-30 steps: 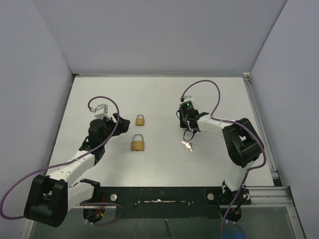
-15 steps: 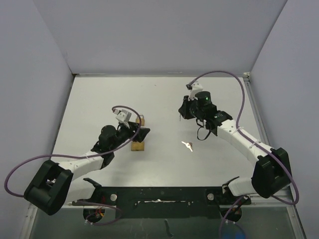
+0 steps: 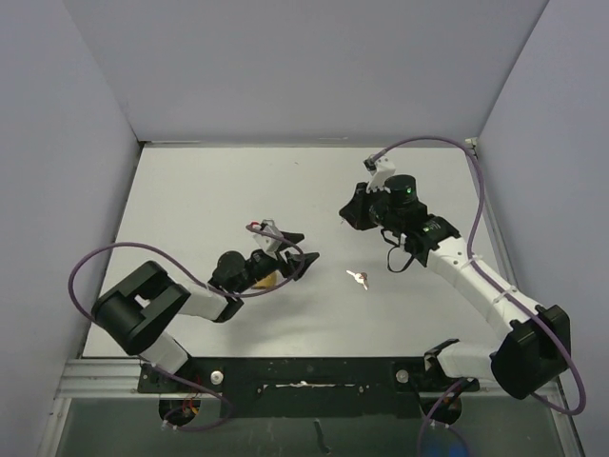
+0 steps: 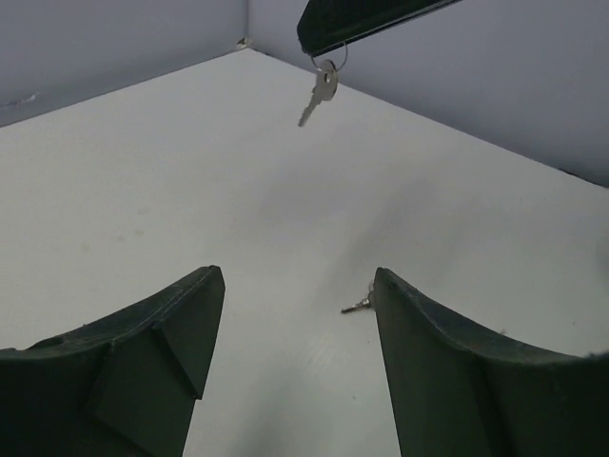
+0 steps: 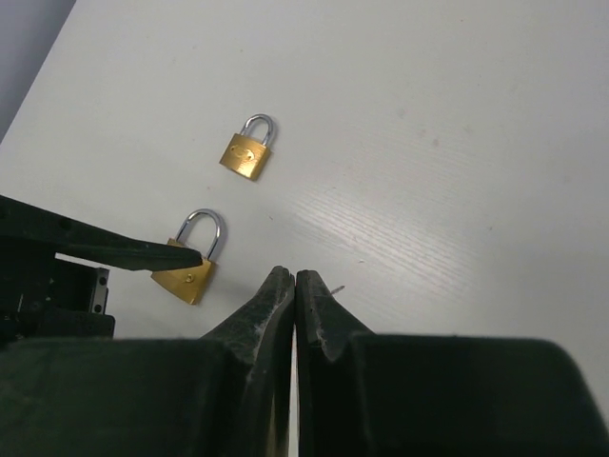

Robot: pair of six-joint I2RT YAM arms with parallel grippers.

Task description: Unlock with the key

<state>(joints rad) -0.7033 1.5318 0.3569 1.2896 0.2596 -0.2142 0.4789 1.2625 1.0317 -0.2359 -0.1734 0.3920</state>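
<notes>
Two brass padlocks lie on the white table: a small one [image 5: 249, 152] and a larger one [image 5: 190, 262], which peeks out under my left arm in the top view [image 3: 268, 279]. My right gripper [image 3: 350, 217] [image 5: 296, 276] is shut on a key [image 4: 322, 90] that dangles below it above the table; only its tip [image 5: 336, 288] shows in the right wrist view. A second key [image 3: 358, 278] [image 4: 359, 305] lies on the table. My left gripper [image 3: 303, 249] [image 4: 295, 276] is open and empty, well above the table, between the larger padlock and the loose key.
Grey walls close off the table [image 3: 190, 190] at the back and both sides. A metal rail [image 3: 500, 238] runs along the right edge. Purple cables loop off both arms.
My left arm swung right across the padlocks, and its open gripper now points toward the key in my right gripper. My right arm rose, its gripper now well above the table with the key.
</notes>
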